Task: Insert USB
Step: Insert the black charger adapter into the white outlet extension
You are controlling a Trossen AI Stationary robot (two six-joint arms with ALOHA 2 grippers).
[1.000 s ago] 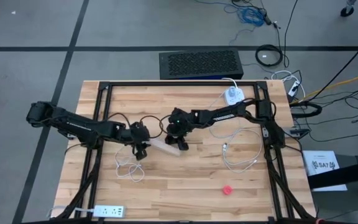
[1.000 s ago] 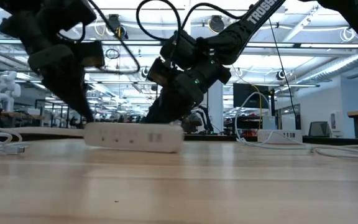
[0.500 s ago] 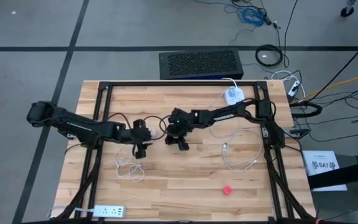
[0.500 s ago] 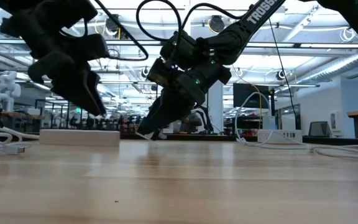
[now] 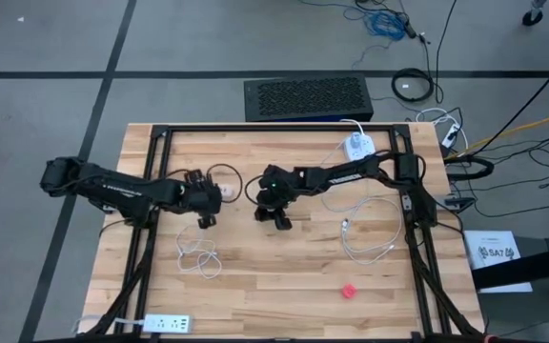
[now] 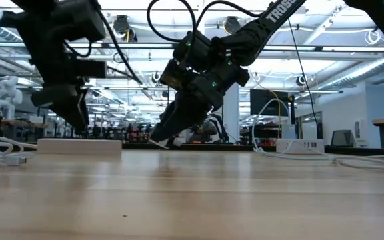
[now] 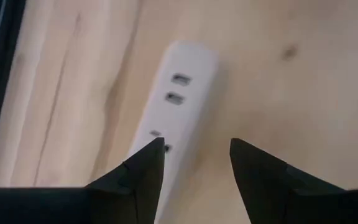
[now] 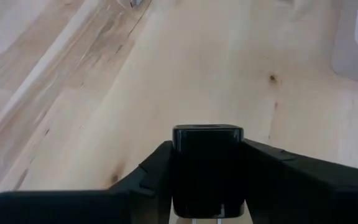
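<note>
Since a second ago left gripper (image 5: 201,199) has let go the white power strip (image 7: 178,112) and pulled back above it, jaws apart; right gripper (image 8: 207,214) clamps a black USB plug (image 8: 207,168) near table centre; insertion not yet done.

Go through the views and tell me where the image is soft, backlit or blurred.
Low view: both arms are dark silhouettes against bright ceiling lights, and the near tabletop is soft. Left wrist view: the white power strip is slightly blurred beyond the left gripper. Right wrist view: the black plug is close and soft-edged. High view: evenly lit.
</note>
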